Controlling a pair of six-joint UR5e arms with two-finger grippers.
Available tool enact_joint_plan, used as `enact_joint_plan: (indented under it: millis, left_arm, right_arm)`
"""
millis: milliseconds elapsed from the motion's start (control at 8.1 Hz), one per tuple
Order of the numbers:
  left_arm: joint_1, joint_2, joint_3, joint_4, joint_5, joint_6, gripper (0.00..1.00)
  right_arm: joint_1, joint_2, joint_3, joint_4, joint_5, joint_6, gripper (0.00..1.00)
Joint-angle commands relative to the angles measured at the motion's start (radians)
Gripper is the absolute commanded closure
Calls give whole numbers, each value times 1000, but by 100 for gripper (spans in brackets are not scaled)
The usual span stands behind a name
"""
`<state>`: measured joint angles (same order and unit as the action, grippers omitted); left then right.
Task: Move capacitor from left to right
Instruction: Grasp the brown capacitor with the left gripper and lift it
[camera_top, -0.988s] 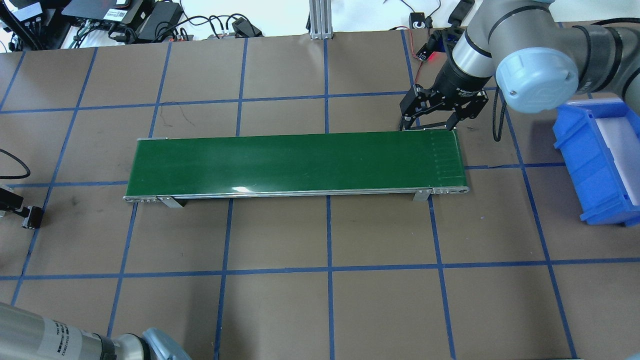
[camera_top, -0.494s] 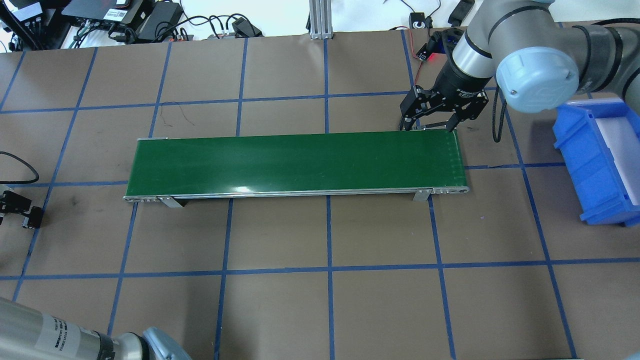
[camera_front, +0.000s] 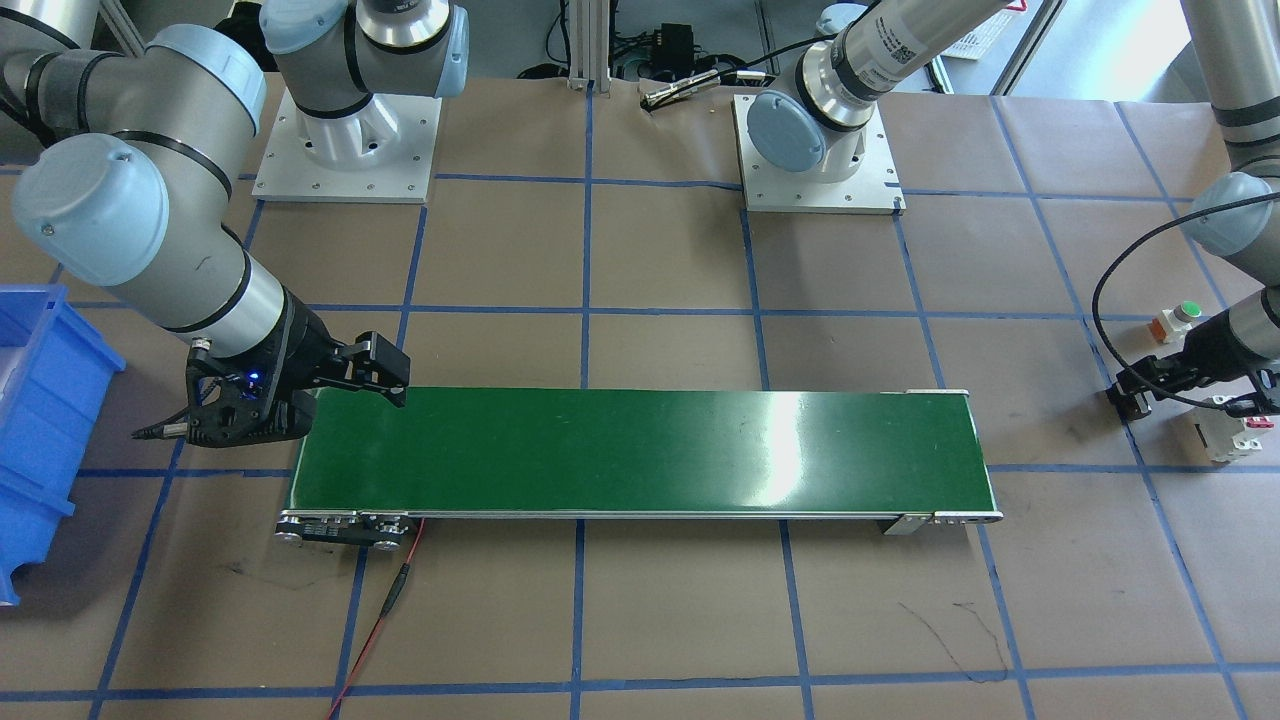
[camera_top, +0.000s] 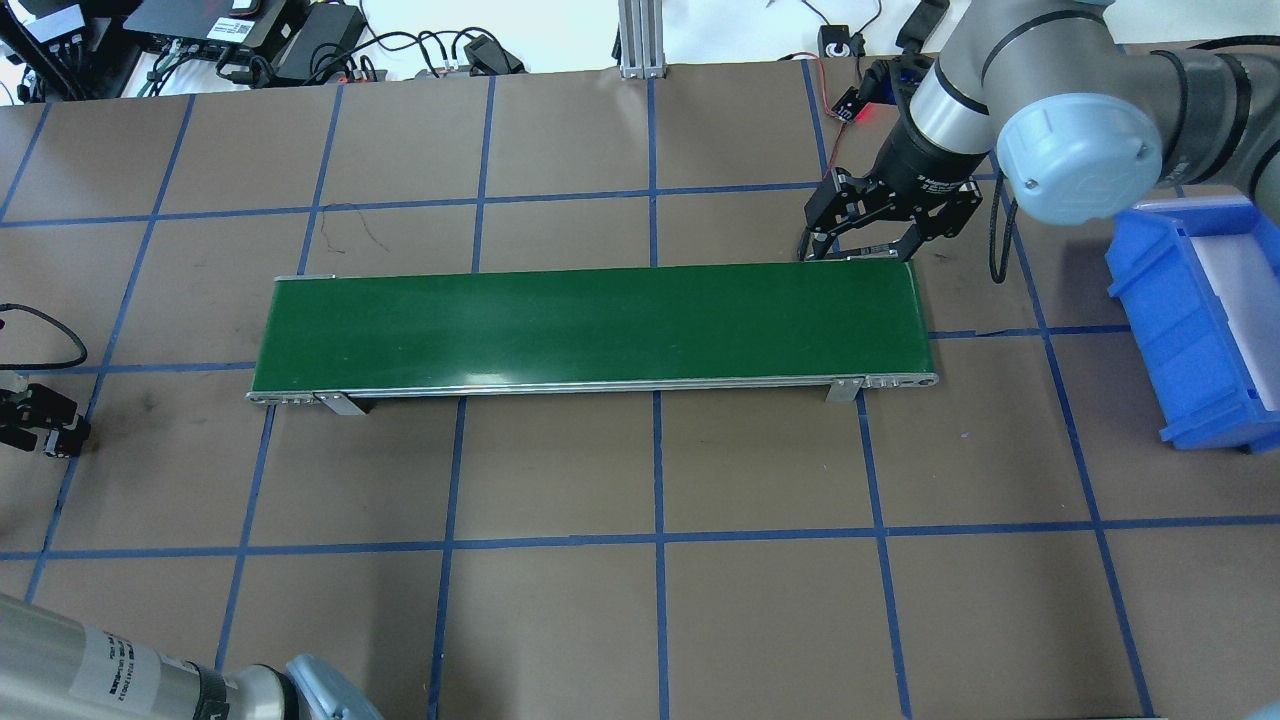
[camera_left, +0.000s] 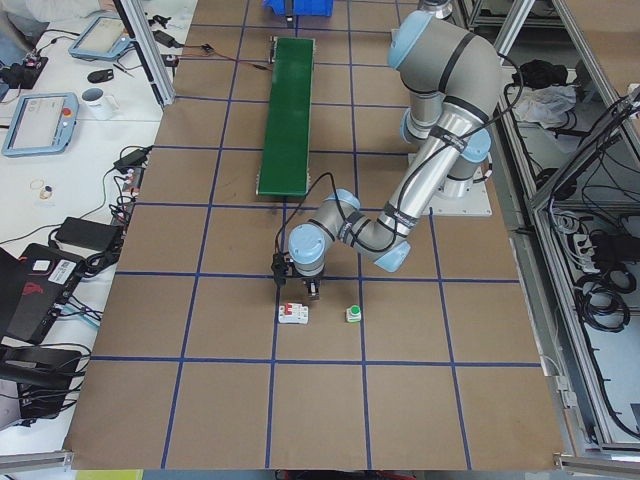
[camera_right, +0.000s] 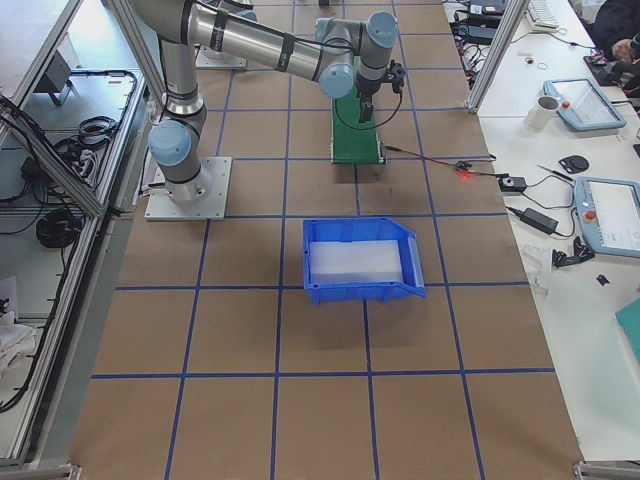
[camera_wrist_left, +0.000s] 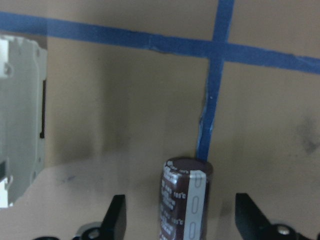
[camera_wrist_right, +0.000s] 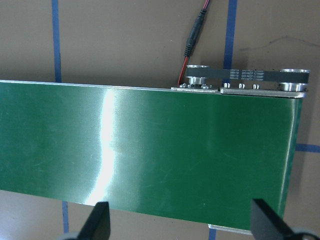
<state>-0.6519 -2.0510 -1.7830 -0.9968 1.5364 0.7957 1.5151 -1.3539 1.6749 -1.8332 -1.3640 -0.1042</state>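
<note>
The dark brown cylindrical capacitor with a pale grey stripe (camera_wrist_left: 184, 199) carries pale printing down its sleeve, too blurred to read. The black toothed drive belt (camera_wrist_right: 248, 73) bears small white lettering, likewise illegible.

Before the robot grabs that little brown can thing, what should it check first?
1. Small brown-sleeved cylindrical capacitor lies on its side between the left gripper fingers: ok.
2. Left jaws wide open, with a gap on both sides of the capacitor: ok.
3. White boxy circuit breaker sits off to one side, clear of the fingers: ok.
4. Long green conveyor belt is bare, ready to take the part: ok.
5. Right gripper waits open over the belt's far end: ok.
6. Whether the left fingers are low enough for a firm hold: cannot tell.
</note>
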Motion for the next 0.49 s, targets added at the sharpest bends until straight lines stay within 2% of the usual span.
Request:
enact_joint_plan:
  millis: [0,123,247,370]
  left_arm:
    - [0,2,-7,-2,-10,-3,30]
    - [0,8,-7,-2,-6,-1,39]
    - [0,9,-7,-3,1,0,54]
    - [-3,12,-7,-5,5,-3,66]
  right_arm:
    - [0,1,0,3,2,-12,0]
    - [0,1,0,3,-7,-17,0]
    - [0,5,0,2,-1,-14,0]
    - [0,18,0,-3,3,-14,0]
